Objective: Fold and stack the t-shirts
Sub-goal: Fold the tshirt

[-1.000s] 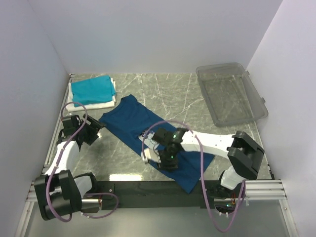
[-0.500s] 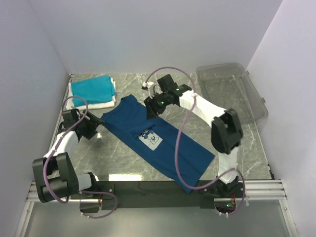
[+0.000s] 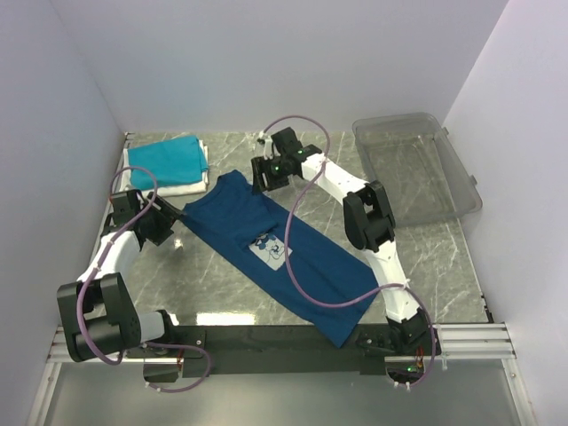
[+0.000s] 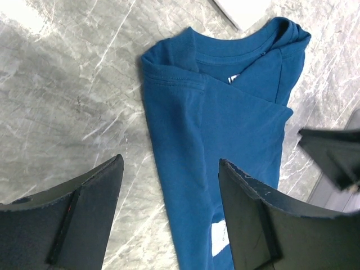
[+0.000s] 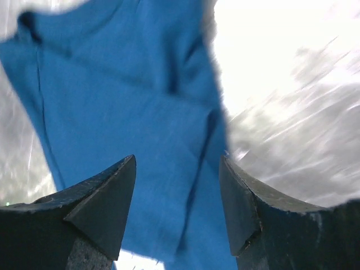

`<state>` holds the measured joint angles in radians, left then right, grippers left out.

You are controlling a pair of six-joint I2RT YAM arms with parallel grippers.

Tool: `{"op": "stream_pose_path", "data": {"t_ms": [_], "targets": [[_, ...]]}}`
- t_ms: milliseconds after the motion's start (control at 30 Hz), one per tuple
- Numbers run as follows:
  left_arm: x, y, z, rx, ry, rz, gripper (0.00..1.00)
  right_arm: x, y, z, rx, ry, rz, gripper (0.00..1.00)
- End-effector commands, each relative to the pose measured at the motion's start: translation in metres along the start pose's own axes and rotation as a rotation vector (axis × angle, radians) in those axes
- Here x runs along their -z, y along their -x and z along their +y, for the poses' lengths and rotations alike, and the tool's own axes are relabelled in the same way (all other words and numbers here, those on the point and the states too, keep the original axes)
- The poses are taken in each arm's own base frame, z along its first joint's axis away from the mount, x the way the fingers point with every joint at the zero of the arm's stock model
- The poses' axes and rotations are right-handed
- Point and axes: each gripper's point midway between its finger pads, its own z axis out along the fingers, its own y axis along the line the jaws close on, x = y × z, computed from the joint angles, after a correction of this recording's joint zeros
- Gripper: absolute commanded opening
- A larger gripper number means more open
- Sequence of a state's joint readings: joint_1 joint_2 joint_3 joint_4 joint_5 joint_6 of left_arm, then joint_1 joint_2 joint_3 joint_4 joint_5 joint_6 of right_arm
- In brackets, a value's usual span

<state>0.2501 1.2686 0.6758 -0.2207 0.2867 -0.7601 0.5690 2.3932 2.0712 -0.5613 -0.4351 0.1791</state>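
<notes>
Overall, the grey marbled table (image 3: 222, 297) carries every item. The navy t-shirt (image 3: 231, 217) is the largest piece on it. It lies flat as a long band running diagonally, its collar end toward the far left-centre and its hem reaching the near right edge of the table. In the left wrist view, cloth by the collar is folded in over the chest.

The clear plastic bin (image 3: 461, 191) sits at the far right corner, well apart from the navy t-shirt.

At the far left corner there is a folded stack, the teal t-shirt (image 3: 164, 160) on top of the white t-shirt (image 3: 164, 187). The stack is near the navy collar end but not touching it.

My left hand (image 3: 164, 222) is low at the left side of the table, just beside the navy t-shirt's left shoulder corner. Its wrist view shows the fingers spread wide, with bare table and the shirt's edge between them and nothing gripped.

My right hand (image 3: 260, 177) is reached out to the far end, over the collar end. Its wrist view is blurred, but the fingers stand apart above blue cloth with nothing held.

The pale square print (image 3: 271, 248) faces up at mid-length of the navy t-shirt.
</notes>
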Motion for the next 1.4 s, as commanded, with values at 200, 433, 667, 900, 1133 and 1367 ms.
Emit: {"op": "stream_pose_path", "data": {"t_ms": [200, 433, 667, 900, 1133, 1367], "targets": [[0.018, 0.007, -0.018, -0.009, -0.068, -0.057, 0.74, -0.024, 0.018, -0.013, -0.083, 0.023, -0.029, 0.68], [0.02, 0.004, -0.019, -0.006, -0.08, -0.049, 0.74, -0.035, 0.01, -0.012, -0.111, 0.043, -0.001, 0.67], [0.023, 0.004, -0.023, -0.002, -0.098, -0.054, 0.74, -0.048, -0.015, -0.01, -0.134, 0.068, 0.079, 0.58], [0.026, 0.0, -0.021, -0.004, -0.098, -0.052, 0.74, -0.049, -0.028, -0.011, -0.144, 0.042, 0.114, 0.43], [0.031, -0.002, -0.02, -0.012, -0.095, -0.055, 0.74, -0.041, -0.015, -0.019, -0.149, -0.001, 0.073, 0.15], [0.03, -0.004, -0.02, -0.014, -0.107, -0.044, 0.74, -0.014, 0.01, -0.048, -0.18, -0.067, -0.007, 0.0]]}}
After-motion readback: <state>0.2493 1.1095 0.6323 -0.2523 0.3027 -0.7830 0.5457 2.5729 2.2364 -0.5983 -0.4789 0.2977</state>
